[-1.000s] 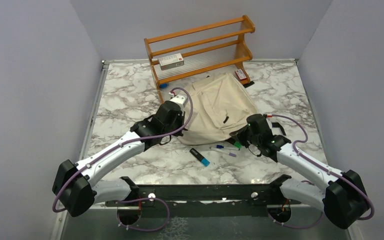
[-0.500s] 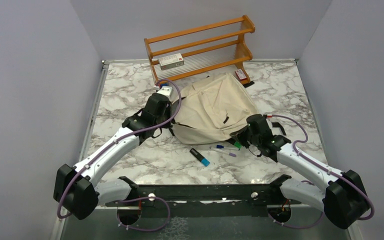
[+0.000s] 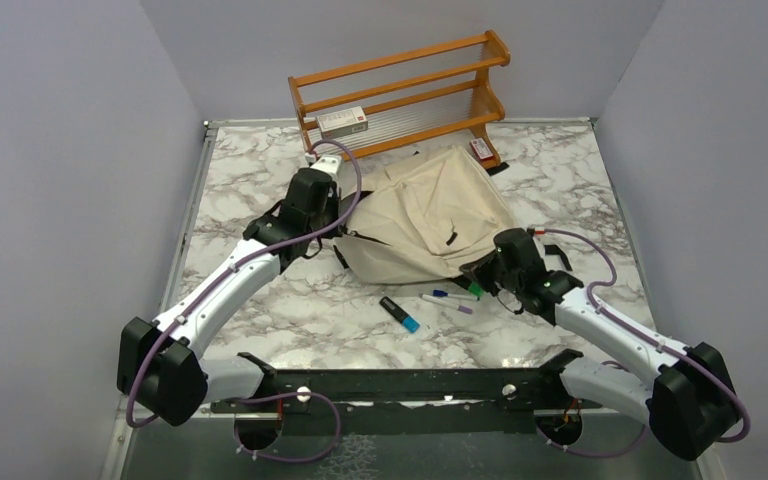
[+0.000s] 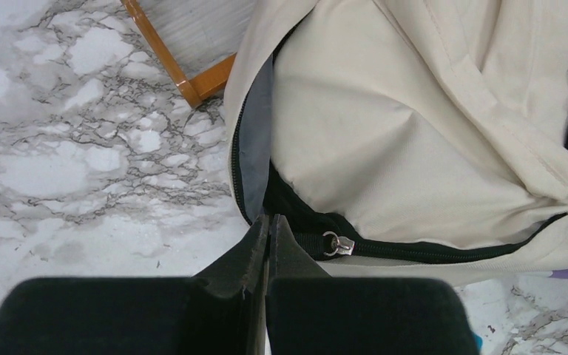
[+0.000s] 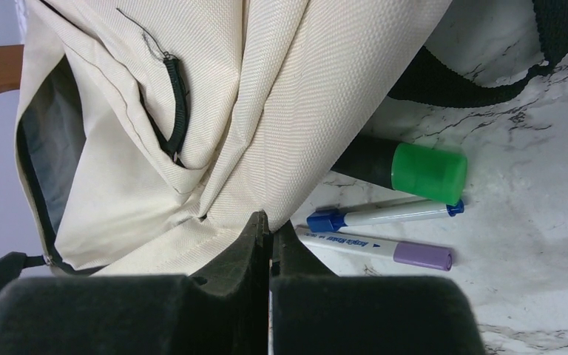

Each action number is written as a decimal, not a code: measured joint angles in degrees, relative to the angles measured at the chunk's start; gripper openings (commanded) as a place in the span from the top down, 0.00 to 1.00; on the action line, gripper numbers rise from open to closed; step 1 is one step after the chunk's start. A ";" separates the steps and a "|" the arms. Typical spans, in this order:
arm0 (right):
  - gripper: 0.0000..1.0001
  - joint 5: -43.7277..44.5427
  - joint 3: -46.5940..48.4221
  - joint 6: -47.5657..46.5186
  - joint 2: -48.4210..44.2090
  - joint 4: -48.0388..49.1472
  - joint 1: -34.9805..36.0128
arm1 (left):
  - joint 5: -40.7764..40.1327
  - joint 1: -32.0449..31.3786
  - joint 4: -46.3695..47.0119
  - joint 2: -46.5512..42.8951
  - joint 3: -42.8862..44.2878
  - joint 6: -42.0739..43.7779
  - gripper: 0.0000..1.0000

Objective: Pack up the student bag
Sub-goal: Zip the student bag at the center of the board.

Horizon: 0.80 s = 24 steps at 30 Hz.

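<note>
The student bag (image 3: pixel 425 215), cream fabric with black zippers, lies flat in front of the wooden rack. My left gripper (image 3: pixel 335 232) is at its left corner, shut on the black zipper pull (image 4: pixel 296 238) that leads to the silver slider (image 4: pixel 338 244). Beyond the slider the zipper gapes and grey lining (image 4: pixel 255 148) shows. At the bag's near right edge, my right gripper (image 3: pixel 475 272) is shut on a fold of the cream fabric (image 5: pixel 266 177). A green-capped marker (image 5: pixel 414 170) lies half under that edge.
A blue-capped pen (image 5: pixel 384 214) and a purple-capped pen (image 5: pixel 384 248) lie beside the right gripper. A black marker with a teal end (image 3: pixel 400 314) lies nearer the bases. The wooden rack (image 3: pixel 400 95) at the back holds a small box (image 3: pixel 342 122). A small red item (image 3: pixel 480 150) lies by its right foot.
My left arm has swung left and away with the zipper pull, dragging the bag's left corner out and narrowing the zipper gap. The right arm has stayed put.
</note>
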 measured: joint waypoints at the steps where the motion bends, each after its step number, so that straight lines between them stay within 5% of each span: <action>1: 0.99 0.00 0.00 -0.26 -0.11 0.00 0.00 | 0.24 0.15 0.13 0.11 0.22 0.20 1.00; 6: 0.89 -0.07 -0.15 -5.66 -2.05 0.13 -0.02 | 4.50 0.92 2.71 0.20 0.85 2.23 1.00; 13: 0.47 -2.99 -2.10 -21.27 -12.72 2.99 -0.20 | 12.33 2.03 6.64 -0.57 0.83 4.42 1.00; 24: 0.39 -17.46 -0.20 -44.11 -14.32 11.58 -0.44 | 17.27 2.14 9.46 -1.68 -1.09 4.63 1.00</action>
